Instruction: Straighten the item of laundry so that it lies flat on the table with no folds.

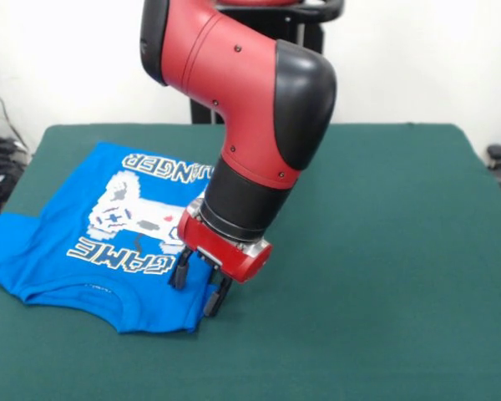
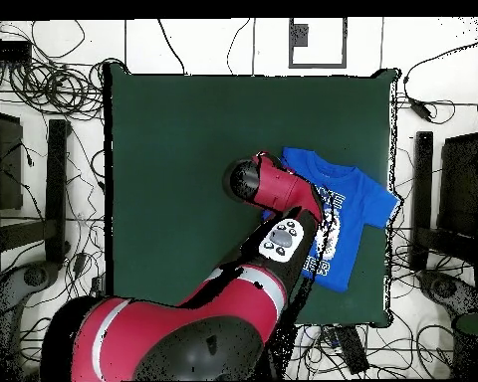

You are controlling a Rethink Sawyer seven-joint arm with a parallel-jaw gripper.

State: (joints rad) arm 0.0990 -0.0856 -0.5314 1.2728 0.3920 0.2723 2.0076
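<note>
The blue T-shirt (image 1: 108, 242) lies print-up on the dark green surface (image 1: 376, 251), at about nine o'clock in the front view and toward three o'clock in the overhead view (image 2: 338, 214). One sleeve hangs past the surface's edge. Its pixel controller print and white lettering show, partly hidden by the red arm (image 1: 242, 92). The gripper (image 1: 199, 288) hangs over the shirt's shoulder edge at about seven o'clock of centre, its two dark fingers (image 1: 180, 271) apart, holding nothing.
</note>
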